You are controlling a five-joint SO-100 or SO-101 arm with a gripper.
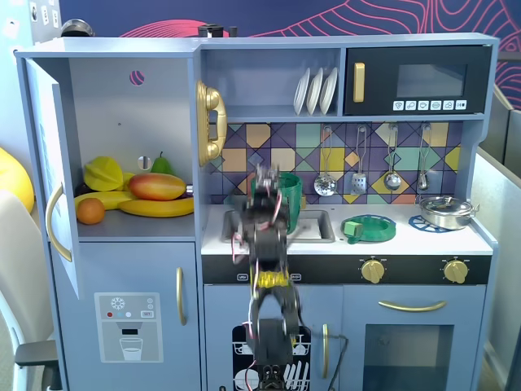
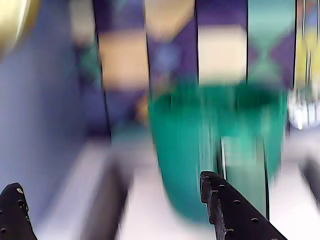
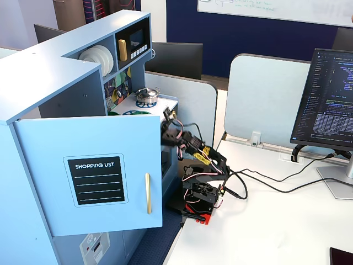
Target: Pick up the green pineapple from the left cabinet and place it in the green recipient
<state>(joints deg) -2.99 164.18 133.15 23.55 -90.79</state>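
In the wrist view the jaws stand spread, one black finger at the lower left corner and the other at lower centre, with nothing pinched between them. The cup (image 2: pixel 190 145) fills the middle of that view, straight ahead of the jaws and slightly right, upright, its strap handle facing the camera.

In a fixed view the arm (image 1: pixel 269 244) is blurred at centre frame, its tip in front of the cup (image 1: pixel 293 189) by the sink. The cabinet (image 1: pixel 106 90) lies well off at the left of the frame, door open. Its shelf shows a star fruit (image 1: pixel 102 173), a mango (image 1: pixel 156 186), bananas (image 1: pixel 155 208), an orange (image 1: pixel 90 211) and a pear (image 1: pixel 161 164).

No pineapple is visible anywhere, so it is either hidden among the fruit or already in the cup. If it is on the shelf, the jaws must swing left.
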